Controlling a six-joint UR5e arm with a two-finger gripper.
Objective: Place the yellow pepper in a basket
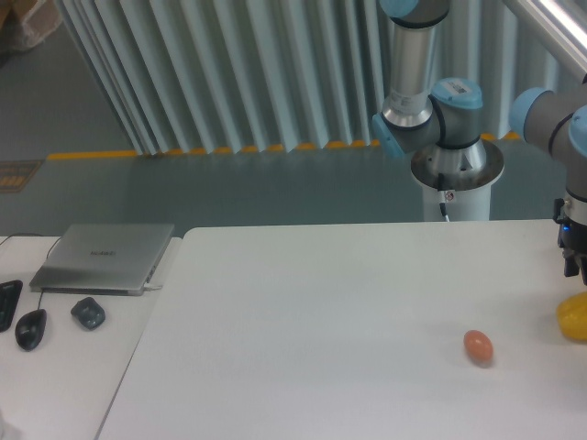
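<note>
Claw (pixel 575 266): cut off at right frame edge; state cannot be told. Pepper (pixel 574 317): lies on counter (pixel 321 312) directly at claw's 6 o'clock, just beneath. Egg (pixel 478 346): at pepper's 8 o'clock. No basket is seen.

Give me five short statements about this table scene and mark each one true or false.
1. The yellow pepper lies at the table's right edge, partly cut off by the picture. True.
2. The orange-brown egg touches the pepper. False: bare table lies between them.
3. A basket stands beside the egg. False: no basket is in view.
4. A closed laptop lies on the left, with a mouse nearer the camera. True.
5. The gripper holds the egg. False: it is above the pepper at the right edge; its jaws are cut off, so their state cannot be told.
</note>
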